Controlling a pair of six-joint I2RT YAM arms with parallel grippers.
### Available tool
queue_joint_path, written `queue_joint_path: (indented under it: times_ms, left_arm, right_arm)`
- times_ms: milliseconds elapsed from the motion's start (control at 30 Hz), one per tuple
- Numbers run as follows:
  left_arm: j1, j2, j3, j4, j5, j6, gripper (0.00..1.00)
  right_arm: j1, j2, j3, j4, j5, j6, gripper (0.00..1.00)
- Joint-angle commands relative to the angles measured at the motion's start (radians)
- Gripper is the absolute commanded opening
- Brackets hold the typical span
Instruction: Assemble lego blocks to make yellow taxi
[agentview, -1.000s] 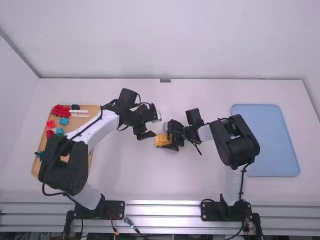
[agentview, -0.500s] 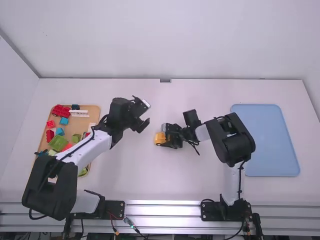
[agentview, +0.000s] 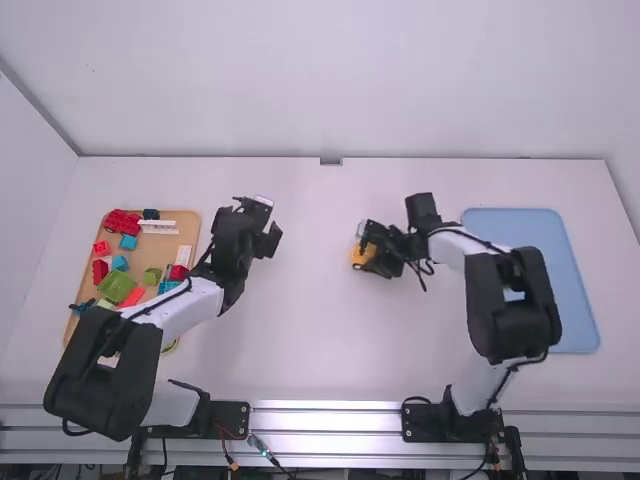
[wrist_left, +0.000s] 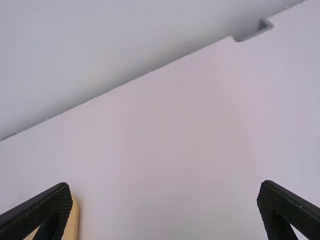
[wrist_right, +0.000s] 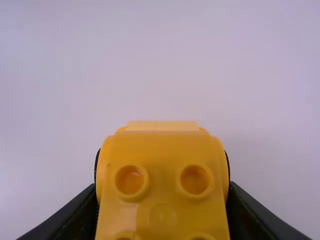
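I had the yellow block (wrist_right: 162, 175) pinched in my right gripper (agentview: 368, 256), studs facing my wrist camera, around the middle of the white table (agentview: 320, 340). My left gripper (agentview: 262, 222) stood wide, nothing between its fingers. Farther off lay the blue tray (agentview: 540, 235) and the tan tray (agentview: 188, 222) of loose coloured blocks (agentview: 117, 287).

Blue tray (agentview: 555, 226) on R side of tbl (agentview: 300, 350), wall (agentview: 300, 80) behind, metal rail (agentview: 325, 408) in front.

The left arm (agentview: 178, 312) hides part of the tray (agentview: 152, 247); right wrist view's bottom edge cuts the yellow block (wrist_right: 162, 172).
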Motion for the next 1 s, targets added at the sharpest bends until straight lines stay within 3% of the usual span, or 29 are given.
queue_joint_path:
  times_ms: [0,67,133,267,533,767,900,967]
  left_arm:
    - [0.007,-0.019,-0.013,0.005,-0.052,-0.028,0.99]
    - [0.007,-0.019,-0.014,0.002,-0.053,-0.025,0.99]
    - [0.007,-0.019,-0.014,0.006,-0.053,-0.026,0.99]
    - [0.007,-0.018,-0.013,0.016,-0.052,-0.025,0.99]
    - [0.007,-0.018,-0.013,0.033,-0.053,-0.026,0.99]
    - [0.007,-0.018,-0.013,0.058,-0.052,-0.026,0.99]
    - [0.007,-0.018,-0.013,0.057,-0.036,-0.026,0.99]
    - [0.007,-0.018,-0.013,0.056,-0.009,-0.026,0.99]
  right_arm:
    - [-0.085,-0.064,0.021,-0.028,0.168,0.039,0.40]
    - [-0.142,-0.079,0.020,-0.047,0.181,0.037,0.39]
    - [-0.266,-0.091,0.019,-0.044,0.167,0.076,0.40]
    - [-0.418,-0.089,0.013,0.004,0.150,0.196,0.45]
    - [-0.652,-0.040,-0.051,0.188,0.237,0.471,0.47]
    - [-0.766,0.001,-0.094,0.255,0.261,0.562,0.53]
    - [-0.791,0.024,-0.099,0.271,0.253,0.562,0.56]
    - [-0.789,0.041,-0.099,0.273,0.256,0.562,0.74]
